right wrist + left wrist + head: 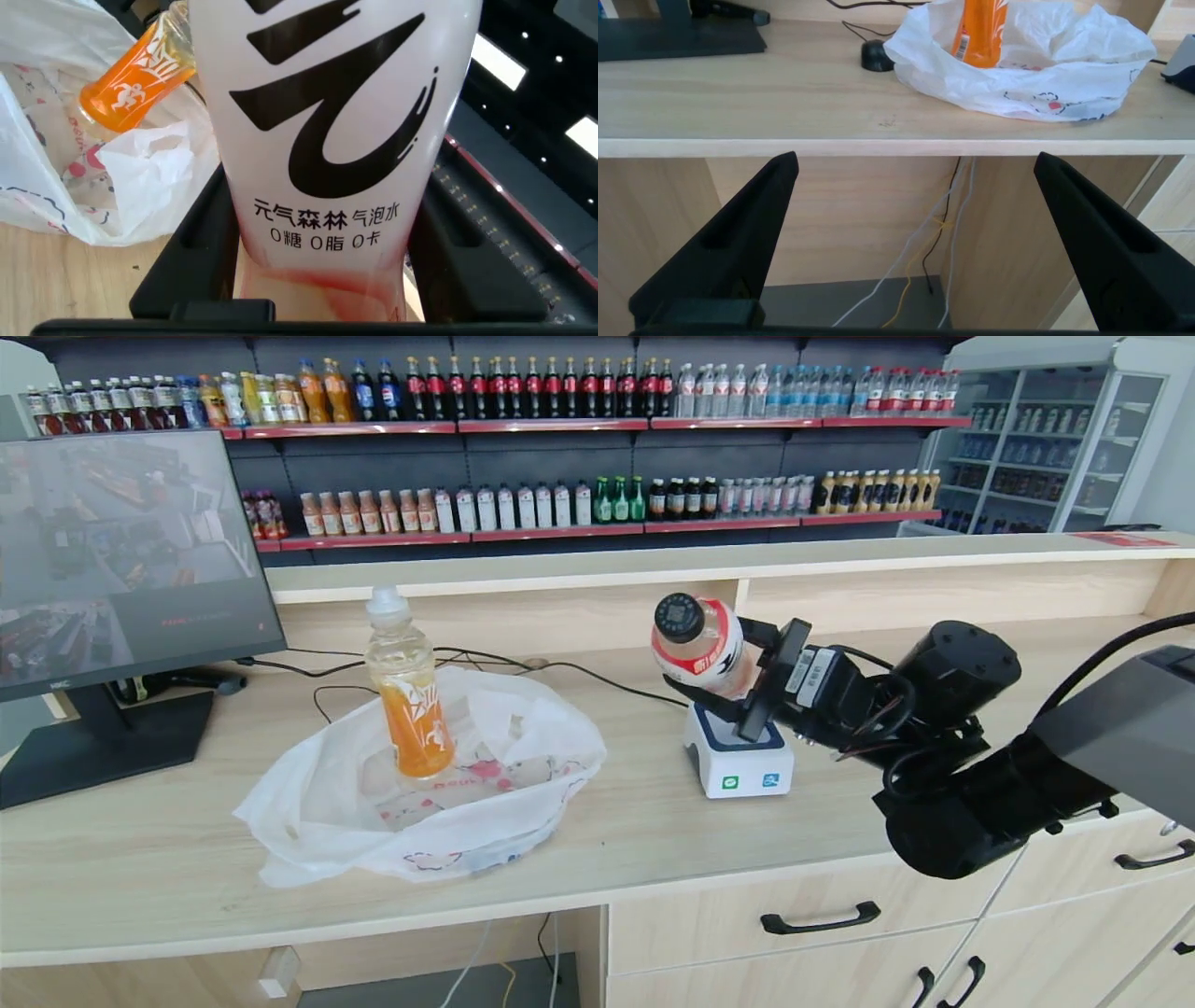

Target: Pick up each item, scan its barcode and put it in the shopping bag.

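Right jaws clench the white drink bottle (700,644), tilted just above the scanner (738,765), likely presenting its barcode; left of the scanner an orange drink bottle (408,695) stands in the shopping bag (546,747); left jaws hang released, idle.

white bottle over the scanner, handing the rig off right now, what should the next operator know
Right gripper: shut on the white plastic bottle with red label, held tilted just above the small white scanner box.
Left gripper: open, empty, below the front edge of the wooden counter.
Done: orange drink bottle stands upright in the white plastic shopping bag.
Left: whether the scan registered cannot be told; then bag the white bottle.
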{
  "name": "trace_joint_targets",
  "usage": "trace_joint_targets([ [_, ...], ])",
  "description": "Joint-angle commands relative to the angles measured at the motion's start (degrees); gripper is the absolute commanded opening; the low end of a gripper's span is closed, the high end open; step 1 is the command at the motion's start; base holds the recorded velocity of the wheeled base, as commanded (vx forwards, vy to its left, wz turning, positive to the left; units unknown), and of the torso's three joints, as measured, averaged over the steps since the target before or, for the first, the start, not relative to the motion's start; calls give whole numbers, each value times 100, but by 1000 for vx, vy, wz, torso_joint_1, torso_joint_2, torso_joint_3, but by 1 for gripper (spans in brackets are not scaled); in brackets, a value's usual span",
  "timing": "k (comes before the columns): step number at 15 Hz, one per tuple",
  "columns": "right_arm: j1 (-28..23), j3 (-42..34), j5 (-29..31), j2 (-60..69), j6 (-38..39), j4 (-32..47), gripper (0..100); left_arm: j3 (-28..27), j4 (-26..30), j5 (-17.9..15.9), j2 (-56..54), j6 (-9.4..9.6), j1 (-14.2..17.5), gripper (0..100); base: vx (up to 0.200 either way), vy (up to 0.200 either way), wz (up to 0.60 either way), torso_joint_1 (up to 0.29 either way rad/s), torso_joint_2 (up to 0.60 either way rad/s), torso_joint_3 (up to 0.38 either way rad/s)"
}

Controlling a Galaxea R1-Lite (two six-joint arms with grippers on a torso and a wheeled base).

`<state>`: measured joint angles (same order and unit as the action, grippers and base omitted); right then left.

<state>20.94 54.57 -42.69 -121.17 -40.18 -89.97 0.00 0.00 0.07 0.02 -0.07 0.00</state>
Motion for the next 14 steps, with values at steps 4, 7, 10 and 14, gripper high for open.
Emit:
trace_joint_targets([
  [4,-196,-42,-301,-3,-447,-3,0,0,0,1,-2,-1,0,100,0,0,0,0,0,0],
  [7,-328,-280,-644,15,-983,-3,0,0,0,1,-2,-1,0,100,0,0,0,0,0,0],
  [10,-618,-289,-758,-196,-1132,-3,0,0,0,1,-2,-1,0,100,0,0,0,0,0,0],
  [14,-794,-289,-1048,-258,-1229,-3,0,0,0,1,-2,-1,0,100,0,0,0,0,0,0],
])
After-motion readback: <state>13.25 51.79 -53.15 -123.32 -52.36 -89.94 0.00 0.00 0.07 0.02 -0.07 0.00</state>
